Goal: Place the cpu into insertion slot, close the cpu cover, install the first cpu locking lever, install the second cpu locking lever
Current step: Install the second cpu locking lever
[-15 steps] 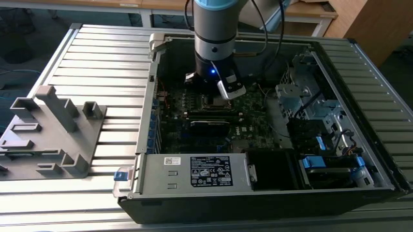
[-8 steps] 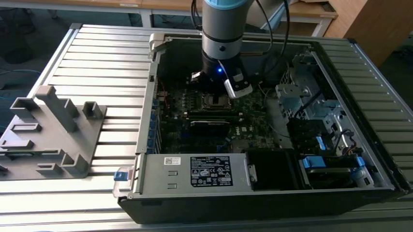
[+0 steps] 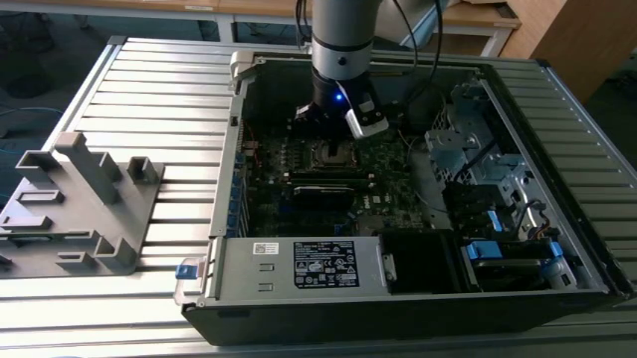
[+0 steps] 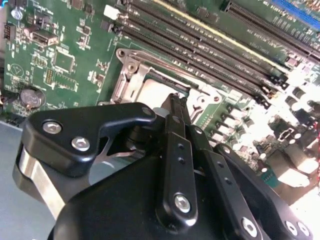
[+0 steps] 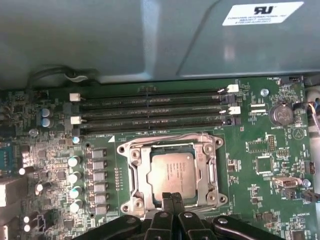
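The cpu (image 5: 172, 172) lies flat in the insertion slot (image 3: 335, 154) on the green motherboard, silver top up. The cpu cover (image 5: 137, 172), a silvery frame, lies down around it and also appears in the second wrist view (image 4: 122, 82). A thin wire locking lever (image 5: 170, 136) runs along the socket edge beside the memory slots. My gripper (image 5: 171, 197) is shut, its black fingertips pressed together at the socket edge away from the memory slots. In the second wrist view the gripper (image 4: 175, 100) hangs just over the cpu (image 4: 157, 92). The exterior view shows the gripper (image 3: 321, 123) low inside the case.
Long black memory slots (image 5: 150, 112) lie beside the socket, with capacitors (image 5: 75, 175) on another side. The open computer case has a metal wall (image 5: 150, 40), a power supply (image 3: 298, 265) and a drive cage (image 3: 478, 156). A grey fixture (image 3: 74, 201) stands at the exterior view's left.
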Controlling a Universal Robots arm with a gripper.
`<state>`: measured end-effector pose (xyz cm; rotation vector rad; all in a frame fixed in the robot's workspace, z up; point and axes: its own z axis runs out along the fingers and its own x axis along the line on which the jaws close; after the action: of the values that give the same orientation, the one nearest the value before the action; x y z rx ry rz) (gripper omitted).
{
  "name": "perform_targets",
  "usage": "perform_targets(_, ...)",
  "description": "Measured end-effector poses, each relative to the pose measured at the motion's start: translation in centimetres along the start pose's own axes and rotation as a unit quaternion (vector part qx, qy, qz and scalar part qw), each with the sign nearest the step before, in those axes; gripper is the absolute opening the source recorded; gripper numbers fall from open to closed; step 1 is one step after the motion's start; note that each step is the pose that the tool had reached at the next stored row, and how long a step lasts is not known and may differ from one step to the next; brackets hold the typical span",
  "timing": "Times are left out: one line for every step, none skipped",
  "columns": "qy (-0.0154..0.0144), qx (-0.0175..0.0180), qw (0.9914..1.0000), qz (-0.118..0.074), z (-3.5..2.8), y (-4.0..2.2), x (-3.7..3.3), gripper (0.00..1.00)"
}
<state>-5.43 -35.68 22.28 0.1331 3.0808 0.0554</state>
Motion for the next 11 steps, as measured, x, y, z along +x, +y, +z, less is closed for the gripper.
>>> perform_targets(0.0,0.0004,1.0,0.0,0.03,0.15,-0.02,0.1)
perform_targets(0.0,0.0005,1.0,0.0,0.06,0.29,-0.08,0.1)
perform_targets(0.0,0.0006,1.0,0.0,0.09,0.39,-0.17,0.1)
perform_targets(0.0,0.0007,1.0,0.0,0.12,0.5,-0.29,0.1)
perform_targets(0.0,0.0008,1.0,0.0,0.15,0.58,-0.38,0.1)
perform_targets(0.0,0.0009,1.0,0.0,0.17,0.65,-0.47,0.1)
perform_targets(-0.0001,0.001,1.0,0.0,0.19,0.7,-0.57,0.1)
perform_targets(-0.0001,0.0011,1.0,0.0,0.19,0.73,-0.64,0.1)
perform_targets(-0.0001,0.0011,1.0,0.0,0.19,0.73,-0.64,0.1)
perform_targets(-0.0001,0.0011,1.0,0.0,0.19,0.73,-0.64,0.1)
perform_targets(-0.0001,0.0011,1.0,0.0,0.19,0.73,-0.64,0.1)
